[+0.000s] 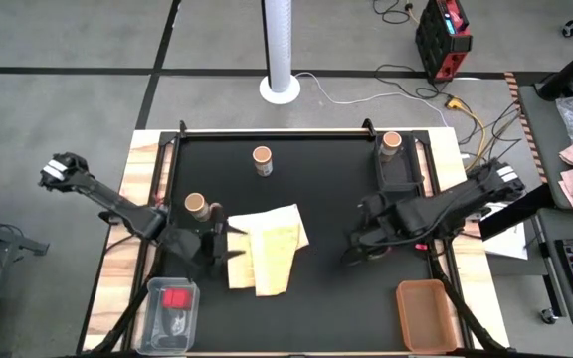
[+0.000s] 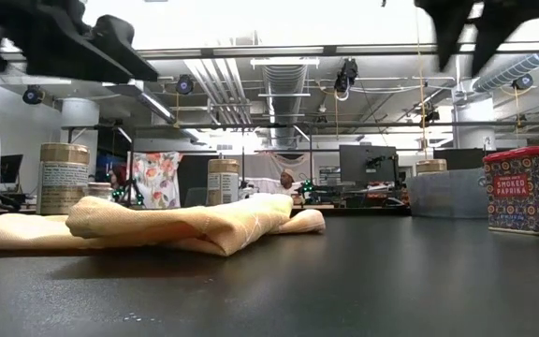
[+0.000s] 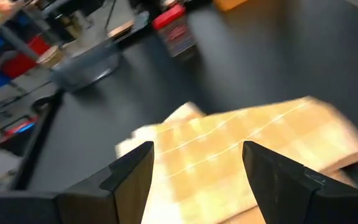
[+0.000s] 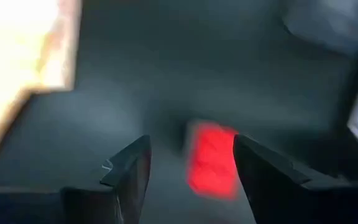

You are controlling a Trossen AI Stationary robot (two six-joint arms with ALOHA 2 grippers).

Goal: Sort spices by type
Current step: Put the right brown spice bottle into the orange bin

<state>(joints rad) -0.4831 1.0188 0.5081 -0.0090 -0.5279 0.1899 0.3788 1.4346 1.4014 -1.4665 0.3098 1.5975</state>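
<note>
A red spice tin [image 4: 211, 158] stands on the black table [image 1: 316, 199], also seen in the low view [image 2: 531, 187]. My right gripper [image 4: 191, 180] hangs open well above it [image 2: 471, 42], pointing steeply down. Three tan-topped jars stand upright: one [image 1: 195, 205] beside my left gripper, one [image 1: 262, 159] at the far middle, one [image 1: 391, 142] at the far right. My left gripper [image 3: 197, 168] is open, raised off the table at the left edge of the folded yellow cloth [image 1: 267, 249]. Another red block [image 1: 175, 296] sits in the clear bin.
A clear bin [image 1: 172, 313] stands at the near left corner and an orange tray [image 1: 426, 313] at the near right. The cloth lies flat in the table's middle. Bare black surface runs between the cloth and the right arm [image 1: 446, 204].
</note>
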